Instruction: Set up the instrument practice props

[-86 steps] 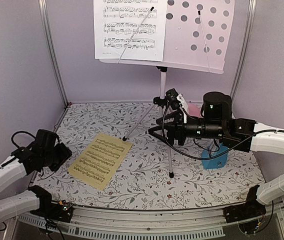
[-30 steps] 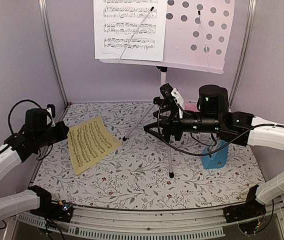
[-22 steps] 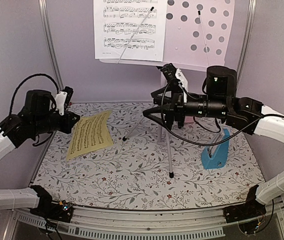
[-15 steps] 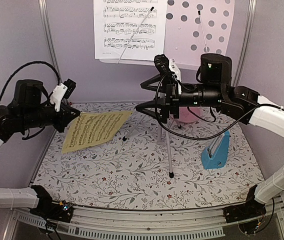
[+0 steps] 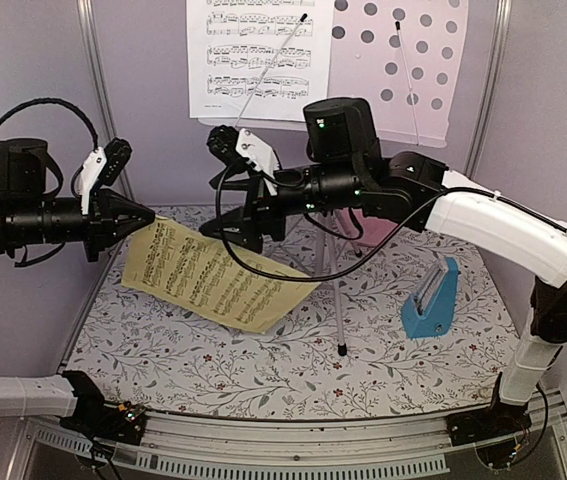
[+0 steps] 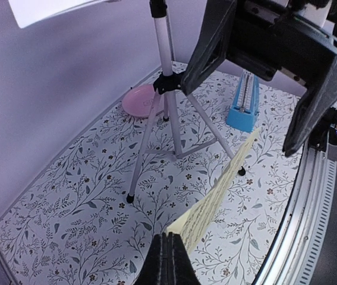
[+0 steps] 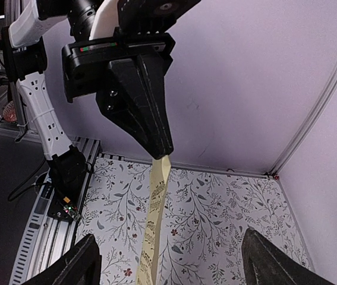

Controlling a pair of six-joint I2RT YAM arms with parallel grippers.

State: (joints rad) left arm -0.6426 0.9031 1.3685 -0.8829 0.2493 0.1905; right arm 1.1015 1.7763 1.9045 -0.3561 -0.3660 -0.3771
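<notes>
Yellow sheet [image 5: 208,275] hangs in mid-air at the left centre of the overhead view. It is pinched at its upper-left corner by the left gripper [image 5: 149,215], whose jaws are clamped tight on the paper (the right wrist view shows it edge-on, dropping from those fingertips). At frame centre the right gripper [image 5: 231,212] hovers close by the sheet's upper edge, jaws spread wide and holding nothing. Behind, the music stand [image 5: 335,290] carries the white sheet [image 5: 253,55] on its perforated desk at top centre. At lower right the blue metronome [image 5: 431,300] stands on the floral table [image 5: 393,370].
</notes>
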